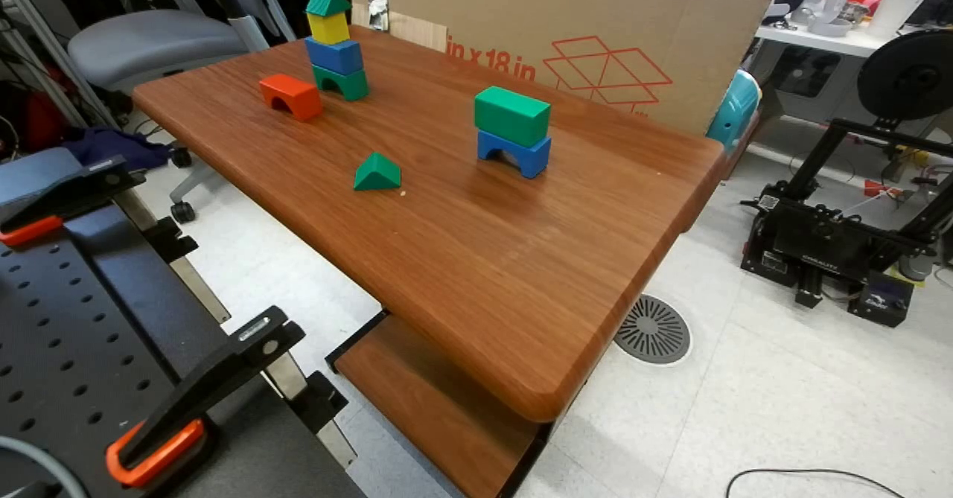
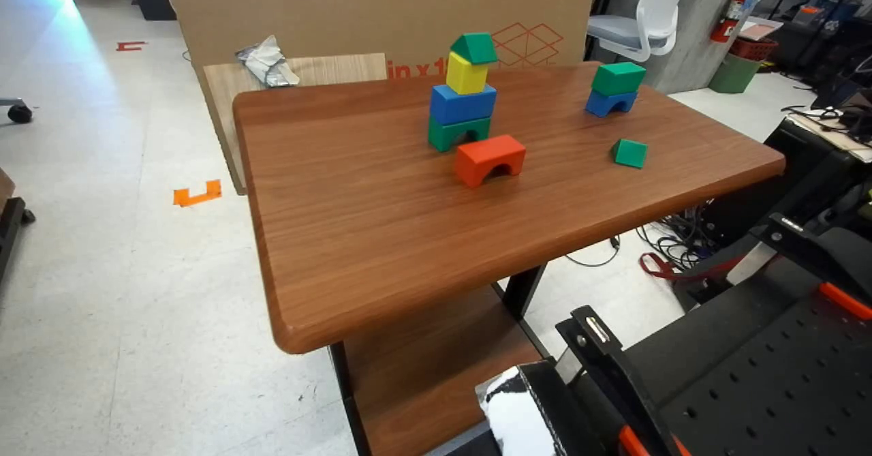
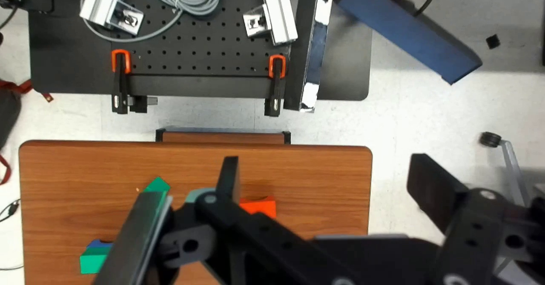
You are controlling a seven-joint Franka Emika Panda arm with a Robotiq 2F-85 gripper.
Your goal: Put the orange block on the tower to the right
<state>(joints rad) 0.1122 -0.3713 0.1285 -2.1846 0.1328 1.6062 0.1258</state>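
Note:
The orange block point(image 1: 290, 97) is an orange-red bridge shape standing arch down on the wooden table, close to the tall stack; it also shows in an exterior view point(image 2: 490, 160). In the wrist view the orange block point(image 3: 262, 207) is partly hidden behind a gripper finger. The tower to the right is a green rectangular block point(image 1: 512, 117) on a blue arch block point(image 1: 514, 153); it also shows in an exterior view point(image 2: 616, 80) and at the lower left of the wrist view point(image 3: 93, 260). My gripper point(image 3: 327, 170) is wide open and empty, high above the table, out of both exterior views.
A tall stack point(image 1: 334, 56) of green arch, blue, yellow and green roof pieces stands beside the orange block. A small green triangular piece point(image 1: 378, 173) lies on the table point(image 1: 476, 260). A large cardboard box point(image 1: 595, 7) stands behind the table. Clamps point(image 3: 276, 80) hold the robot's bench.

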